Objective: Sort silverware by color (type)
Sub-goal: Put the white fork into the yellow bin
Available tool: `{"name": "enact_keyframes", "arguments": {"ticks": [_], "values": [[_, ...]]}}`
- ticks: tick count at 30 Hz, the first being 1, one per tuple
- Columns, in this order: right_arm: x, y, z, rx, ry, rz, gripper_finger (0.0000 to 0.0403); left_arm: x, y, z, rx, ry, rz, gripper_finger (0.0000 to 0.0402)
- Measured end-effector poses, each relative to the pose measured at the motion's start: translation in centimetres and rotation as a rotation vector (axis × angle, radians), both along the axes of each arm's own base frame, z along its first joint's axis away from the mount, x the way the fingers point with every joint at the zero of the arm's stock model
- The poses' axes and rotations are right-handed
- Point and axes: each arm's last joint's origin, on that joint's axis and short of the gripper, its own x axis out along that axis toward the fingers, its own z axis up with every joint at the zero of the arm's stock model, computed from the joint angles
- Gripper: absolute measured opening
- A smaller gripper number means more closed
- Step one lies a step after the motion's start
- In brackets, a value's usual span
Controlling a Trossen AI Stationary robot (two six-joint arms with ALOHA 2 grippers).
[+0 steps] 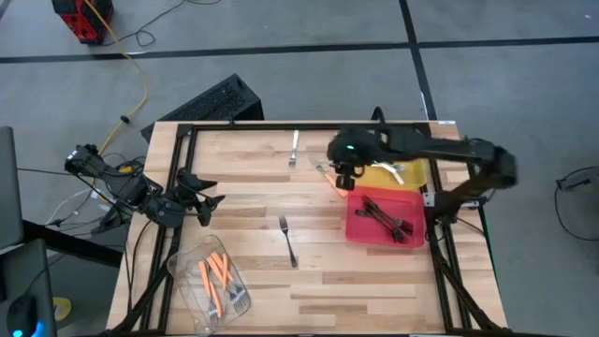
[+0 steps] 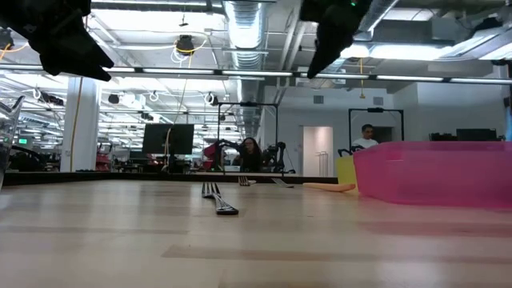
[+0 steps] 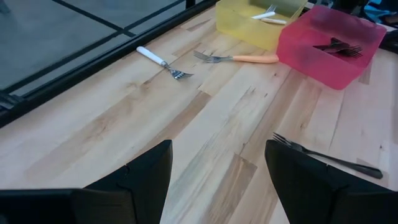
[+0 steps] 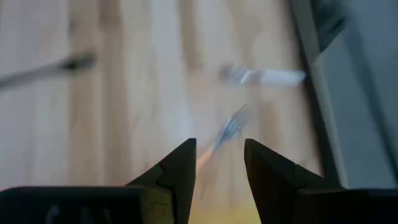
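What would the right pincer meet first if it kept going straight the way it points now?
Most likely the orange-handled fork, lying on the table just ahead between the right pincer's open fingers; the white-handled fork lies farther on. Depth is hard to judge.

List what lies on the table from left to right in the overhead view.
Clear tub holding orange forks → dark fork lying alone → white-handled fork near the far edge → red tray holding dark forks.
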Motion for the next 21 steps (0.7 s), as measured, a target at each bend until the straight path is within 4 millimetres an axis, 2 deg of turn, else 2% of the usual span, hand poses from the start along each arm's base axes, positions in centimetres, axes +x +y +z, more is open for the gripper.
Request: {"name": "enact_keyframes", "arguments": {"ticks": [3,6,9,12,18,21], "values": [[-0.6,0.5,-1.6,-0.058,-0.252,0.009,0.0159,0.0,0.0,0.0,-0.001,-0.002,0.002,0.0242],[-0.3,1.2,-4.5,-0.099,-0.342,0.117,0.0164,0.0,0.0,0.0,-0.018,-0.013,0.014,0.0242],[0.5,1.7,-7.5,-0.129,-0.361,0.165,0.0179,0.0,0.0,0.0,-0.035,-0.018,0.017,0.0242],[1.7,1.6,-9.8,-0.123,-0.325,0.168,0.0216,0.0,0.0,0.0,-0.040,-0.016,0.014,0.0242],[4.9,0.5,-13.1,-0.152,-0.224,0.177,0.0308,0.0,0.0,0.0,-0.036,-0.017,0.016,0.0242],[6.9,-0.2,-14.4,-0.179,-0.175,0.181,0.0333,0.0,0.0,0.0,-0.036,-0.016,0.016,0.0242]]}}
